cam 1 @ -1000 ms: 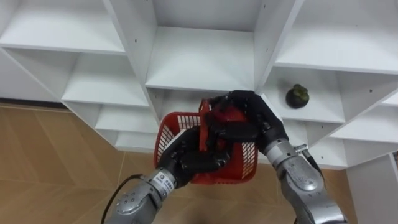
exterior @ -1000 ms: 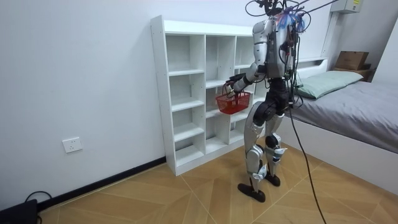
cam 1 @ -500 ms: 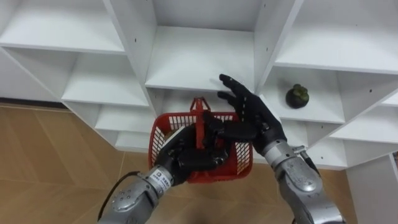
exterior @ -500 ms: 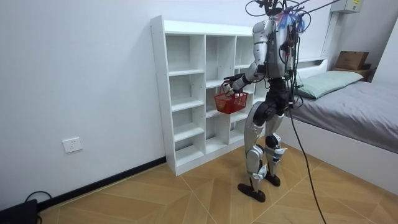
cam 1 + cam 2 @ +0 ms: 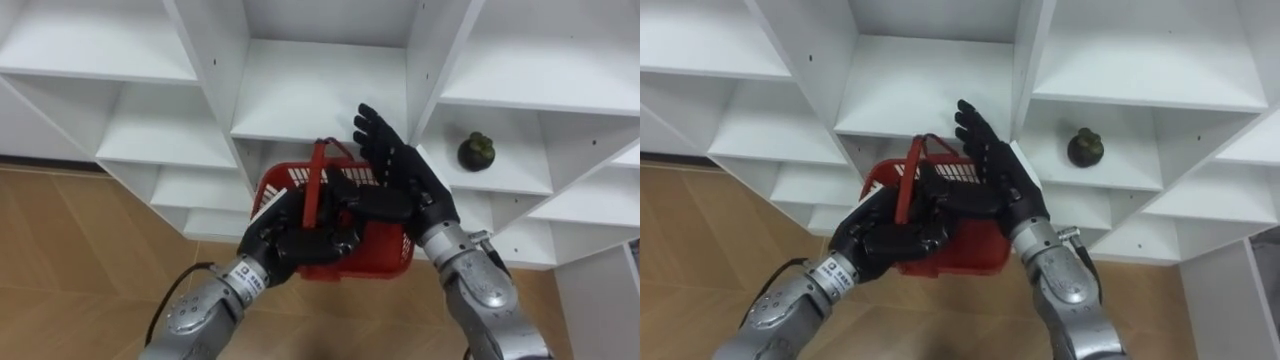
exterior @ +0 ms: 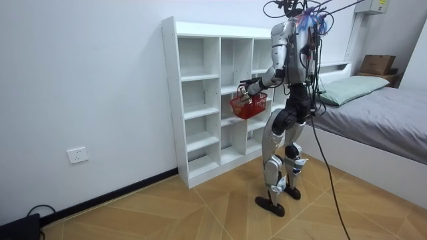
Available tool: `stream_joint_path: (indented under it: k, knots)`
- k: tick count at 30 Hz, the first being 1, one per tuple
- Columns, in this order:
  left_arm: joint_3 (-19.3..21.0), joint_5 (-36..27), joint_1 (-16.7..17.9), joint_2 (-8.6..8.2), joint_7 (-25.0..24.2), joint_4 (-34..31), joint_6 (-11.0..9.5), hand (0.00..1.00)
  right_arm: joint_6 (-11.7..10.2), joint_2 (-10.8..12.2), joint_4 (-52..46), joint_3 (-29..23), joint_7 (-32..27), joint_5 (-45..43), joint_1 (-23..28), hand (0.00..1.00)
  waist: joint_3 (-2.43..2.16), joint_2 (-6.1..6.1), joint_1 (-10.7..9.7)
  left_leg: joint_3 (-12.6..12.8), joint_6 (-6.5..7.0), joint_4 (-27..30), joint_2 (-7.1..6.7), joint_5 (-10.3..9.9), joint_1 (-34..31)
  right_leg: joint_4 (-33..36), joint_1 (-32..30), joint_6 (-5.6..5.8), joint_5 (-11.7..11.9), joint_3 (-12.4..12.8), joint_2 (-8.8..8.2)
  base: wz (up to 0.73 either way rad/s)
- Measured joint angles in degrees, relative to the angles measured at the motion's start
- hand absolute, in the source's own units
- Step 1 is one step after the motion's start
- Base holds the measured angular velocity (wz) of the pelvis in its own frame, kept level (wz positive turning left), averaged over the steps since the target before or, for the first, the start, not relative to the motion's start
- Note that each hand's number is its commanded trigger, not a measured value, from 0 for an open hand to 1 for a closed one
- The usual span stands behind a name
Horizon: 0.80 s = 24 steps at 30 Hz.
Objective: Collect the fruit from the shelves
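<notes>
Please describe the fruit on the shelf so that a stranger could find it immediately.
Start at the tall white shelf unit against the wall. In the compartment just right of the robot's raised right hand sits a small, dark, round fruit with a greenish cap. It is the only item lying on the visible shelves.

Red plastic mesh basket point(image 5: 385, 252) — smooth, matt white closet point(image 5: 320, 95).

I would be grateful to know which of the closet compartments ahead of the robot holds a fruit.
The compartment just right of the open right hand: a dark round fruit sits on its shelf. The others look bare.
</notes>
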Motion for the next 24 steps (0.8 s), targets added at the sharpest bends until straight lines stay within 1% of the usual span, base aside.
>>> stream_joint_path:
  k: [2,4,8,10,11,13,14,16,17,21,23,24]
  knots:
    - [-0.02,0.34,0.22,-0.01,0.01,0.0,-0.02,1.0,-0.05,-0.01,-0.25,0.25,-0.66,-0.11,0.33,0.0,-0.01,0.01,-0.04,0.0,0.0,-0.01,0.01,0.0,0.0,-0.04,0.03,0.0,0.0,-0.05,0.0,0.0]
    - [0.07,2.88,0.4,-0.04,0.06,0.0,-0.1,1.0,-0.05,-0.08,-1.18,0.11,-1.57,-0.48,1.49,0.0,-0.01,0.02,-0.04,0.01,-0.01,-0.03,0.0,-0.01,0.06,-0.13,0.15,0.0,0.0,-0.06,0.0,0.0]
    - [0.05,4.57,0.83,-0.04,0.09,0.0,-0.12,1.0,-0.19,-0.17,-1.21,0.17,-2.28,-0.51,2.45,0.0,0.01,0.05,-0.12,0.02,-0.11,-0.19,-0.01,-0.08,0.91,-0.41,0.98,0.0,0.0,-0.01,0.05,0.0]
    - [0.2,6.33,1.47,-0.05,0.08,0.0,-0.18,1.0,-0.18,-0.24,-1.21,-0.03,-2.34,-0.58,3.21,0.0,-0.03,0.11,-0.06,0.12,-0.16,-0.31,0.21,-0.11,1.31,-1.29,1.64,-0.09,0.26,0.04,0.33,-0.02]
    - [0.32,6.65,1.89,-0.07,0.08,0.0,-0.19,1.0,-0.17,-0.33,-1.19,-0.06,-2.35,-0.73,3.53,0.0,-0.03,0.1,0.0,0.3,-0.17,-0.48,0.25,-0.11,1.61,-1.32,1.83,-0.1,0.27,0.12,0.36,-0.1]
    - [1.62,7.96,4.09,-0.6,0.22,0.01,-0.56,1.0,-0.05,-1.16,-0.66,-0.12,-2.81,-2.36,5.15,0.0,-0.04,0.12,0.24,1.5,-0.2,-1.36,0.32,-0.11,3.05,-1.32,2.34,-0.1,0.27,0.78,0.47,-0.21]
    - [1.8,8.45,4.5,-0.62,0.49,0.01,-0.56,1.0,-0.04,-1.38,-0.66,-0.15,-3.08,-2.83,5.68,0.0,-0.05,0.14,0.19,1.64,-0.21,-1.42,0.34,-0.11,3.27,-1.32,2.43,-0.1,0.27,0.93,0.49,-0.21]
    - [1.89,8.96,5.55,-0.67,1.25,0.09,-0.55,1.0,-0.04,-1.71,-0.41,-0.18,-3.89,-3.31,7.6,0.0,-0.04,0.13,-0.08,2.8,-0.29,-1.86,0.38,-0.16,4.0,-1.17,2.5,-0.1,0.27,1.67,0.6,-0.19]
    - [1.89,9.0,5.8,-0.72,1.33,0.11,-0.55,1.0,-0.04,-1.71,-0.39,-0.19,-4.1,-3.33,8.0,0.0,-0.05,0.14,-0.13,2.95,-0.31,-1.9,0.37,-0.17,4.11,-1.13,2.51,-0.1,0.26,1.79,0.6,-0.16]
    - [2.14,9.01,6.53,-0.68,2.9,0.12,-0.55,1.0,-0.04,-1.82,-0.19,-0.3,-5.32,-4.18,9.27,0.0,-0.03,0.11,-1.44,3.38,-0.32,-2.0,0.36,-0.18,4.51,-0.96,2.58,-0.1,0.27,2.13,0.67,-0.07]
    - [2.42,8.91,6.93,-0.68,3.45,0.12,-0.65,1.0,0.01,-1.91,-0.18,-0.32,-5.83,-4.52,9.73,0.0,-0.03,0.08,-1.39,4.07,-0.39,-2.18,0.41,-0.22,5.02,-0.91,2.72,-0.12,0.28,2.64,0.77,-0.14]
    - [2.75,8.9,7.28,-0.69,3.78,0.11,-1.14,1.0,0.0,-2.09,-0.25,-0.41,-6.15,-4.62,10.33,0.0,-0.03,0.04,-1.48,4.18,-0.39,-2.19,0.43,-0.23,5.09,-0.9,2.73,-0.14,0.29,2.7,0.79,-0.07]
